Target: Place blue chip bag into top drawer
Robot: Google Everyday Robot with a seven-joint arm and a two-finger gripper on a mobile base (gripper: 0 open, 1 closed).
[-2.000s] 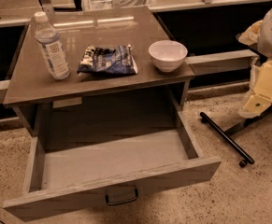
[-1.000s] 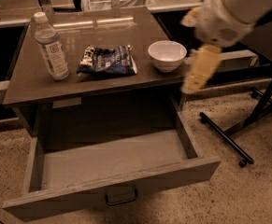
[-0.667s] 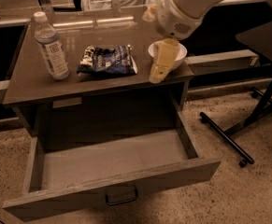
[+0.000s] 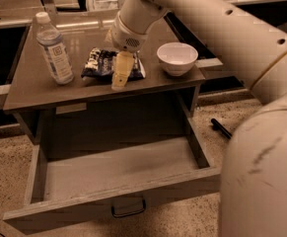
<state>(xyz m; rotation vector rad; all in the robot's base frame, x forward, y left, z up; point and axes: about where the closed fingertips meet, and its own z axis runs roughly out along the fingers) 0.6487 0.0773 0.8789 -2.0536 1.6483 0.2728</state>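
The blue chip bag (image 4: 95,63) lies flat on the brown table top (image 4: 39,95), between the bottle and the bowl. My gripper (image 4: 121,72) hangs from the cream arm that reaches in from the upper right. It sits right over the bag's right half and hides part of it. Whether it touches the bag cannot be seen. The top drawer (image 4: 84,199) stands pulled out below the table top. Its grey floor is bare, and a dark handle (image 4: 128,209) is on its front.
A clear water bottle (image 4: 54,51) with a white cap stands upright left of the bag. A white bowl (image 4: 177,58) sits right of the bag. My arm's large cream body fills the right side. A black bar (image 4: 222,128) lies on the speckled floor.
My arm has swung in from the right, past the bowl, and the gripper is now over the chip bag. Bag, bottle, bowl and drawer have not moved.
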